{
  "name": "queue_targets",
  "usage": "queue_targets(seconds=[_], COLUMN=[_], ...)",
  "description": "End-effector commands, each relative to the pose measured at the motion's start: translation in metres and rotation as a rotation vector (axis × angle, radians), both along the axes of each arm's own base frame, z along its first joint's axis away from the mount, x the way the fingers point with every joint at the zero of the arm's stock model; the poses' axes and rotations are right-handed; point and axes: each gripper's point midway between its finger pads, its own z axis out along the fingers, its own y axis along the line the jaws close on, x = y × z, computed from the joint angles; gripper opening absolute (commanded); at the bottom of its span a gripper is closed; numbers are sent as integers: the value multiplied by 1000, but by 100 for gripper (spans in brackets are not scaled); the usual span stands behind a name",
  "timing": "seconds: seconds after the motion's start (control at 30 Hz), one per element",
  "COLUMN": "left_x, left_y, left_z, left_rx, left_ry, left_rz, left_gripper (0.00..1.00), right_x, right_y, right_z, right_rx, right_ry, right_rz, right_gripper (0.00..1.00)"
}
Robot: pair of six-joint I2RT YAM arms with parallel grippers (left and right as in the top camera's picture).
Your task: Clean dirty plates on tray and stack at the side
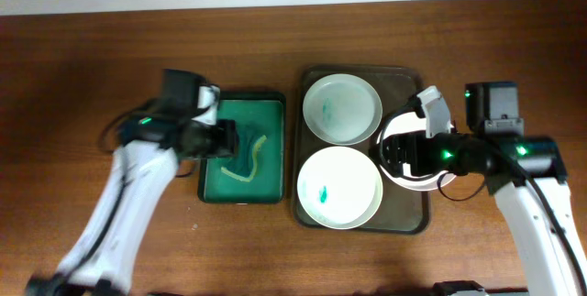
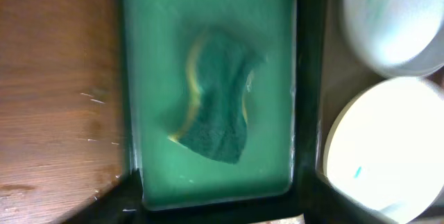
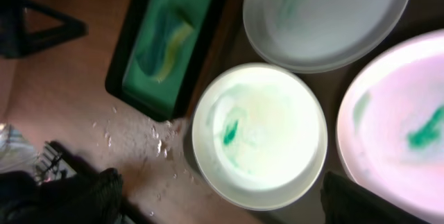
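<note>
Three white plates lie on the dark tray (image 1: 415,221). The far plate (image 1: 342,108) has faint teal streaks. The front plate (image 1: 339,186) has a teal smear. The third plate (image 1: 404,179) at the tray's right is mostly hidden under my right gripper (image 1: 404,154), which is open and empty above it. In the right wrist view the far plate (image 3: 326,16), front plate (image 3: 260,134) and third plate (image 3: 402,127) all show, with the open fingers (image 3: 222,207) at the bottom corners. My left gripper (image 1: 223,138) is open and empty over the green container.
The green container (image 1: 271,113) stands left of the tray and holds a green-and-yellow sponge (image 1: 248,160). The sponge also shows in the left wrist view (image 2: 218,99). Bare wooden table (image 1: 73,104) surrounds them, with scratches or droplets (image 3: 139,141) near the tray's front corner.
</note>
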Motion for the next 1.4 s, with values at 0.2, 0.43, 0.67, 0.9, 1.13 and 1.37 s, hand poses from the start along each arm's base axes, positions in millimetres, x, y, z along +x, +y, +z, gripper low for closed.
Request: queue_targets(seconds=[0.2,0.43,0.67,0.9,1.13,1.37], left_x=[43,53,11,-12,30,26], left_y=[-27,-34,-24,-20,-34,-49], left_z=[-131,-98,-85,-148,-55,-1], left_rx=[214,194,211,188,158,45], left_ry=[106,110,249,257,141,62], left_rz=[-103,-107,-122,-128,-120,-129], left_gripper=[28,13,51,0,0,0], right_x=[-1,-3,-9,-17,-21,-26], right_y=[6,6,5,6,-22,-31], right_z=[-8,-9,-12,-18,-88,-165], right_rx=[29,28,29,27,-111,-296], right_ry=[70,82,116,172,373,554], right_rz=[15,15,12,12,-196,-166], right_gripper=[53,6,16,20,23,25])
